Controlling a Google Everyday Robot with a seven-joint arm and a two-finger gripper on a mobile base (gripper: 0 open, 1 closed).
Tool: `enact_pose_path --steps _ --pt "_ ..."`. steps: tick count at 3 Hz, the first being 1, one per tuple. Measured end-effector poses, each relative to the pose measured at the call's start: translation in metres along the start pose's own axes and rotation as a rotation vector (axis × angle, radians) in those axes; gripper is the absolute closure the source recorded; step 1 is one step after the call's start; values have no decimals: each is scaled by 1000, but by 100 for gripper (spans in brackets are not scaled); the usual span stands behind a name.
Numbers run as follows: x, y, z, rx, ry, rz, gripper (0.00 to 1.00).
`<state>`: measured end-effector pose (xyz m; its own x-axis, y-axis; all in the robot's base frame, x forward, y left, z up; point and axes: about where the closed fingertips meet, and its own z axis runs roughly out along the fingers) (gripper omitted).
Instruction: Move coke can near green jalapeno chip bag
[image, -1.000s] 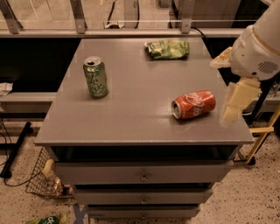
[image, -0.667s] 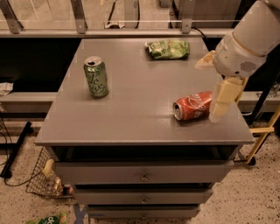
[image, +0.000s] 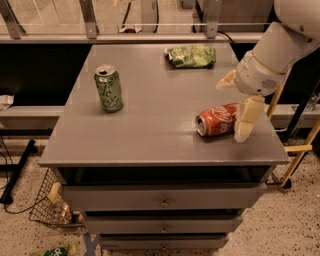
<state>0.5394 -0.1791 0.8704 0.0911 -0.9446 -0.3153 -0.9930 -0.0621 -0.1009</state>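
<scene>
Closing in: over the last second the gripper (image: 232, 110) has swung left from off the right edge and now sits at the base end of the coke can (image: 215, 120). Its fingers are spread wide with nothing held. The near finger (image: 247, 117) overlaps the can's right end and the far one (image: 226, 81) is up behind it, so it looks like a straddle rather than a clamp. Whether either finger touches the can, can't tell. The can hasn't budged. It lies on its side near the front right of the grey cabinet top (image: 150, 135), silver top pointing left. My read is the approach is basically done, grasp not yet made and transport not started. The target green jalapeno chip bag (image: 191, 56) is at the back edge, well apart from the can, with bare surface between them and nothing blocking a straight carry. The green soda can (image: 109, 88) stands upright far to the left, out of the path. Main risk is that the can is round and on its side near the edge, so an off-centre squeeze could roll it.
</scene>
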Motion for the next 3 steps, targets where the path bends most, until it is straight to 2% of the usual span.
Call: enact_pose_path --steps 1,2,3 --pt "11 -2 19 -40 -9 14 0" --pt "18 -4 25 -51 -14 21 16" --pt "23 -11 21 -36 -10 25 37"
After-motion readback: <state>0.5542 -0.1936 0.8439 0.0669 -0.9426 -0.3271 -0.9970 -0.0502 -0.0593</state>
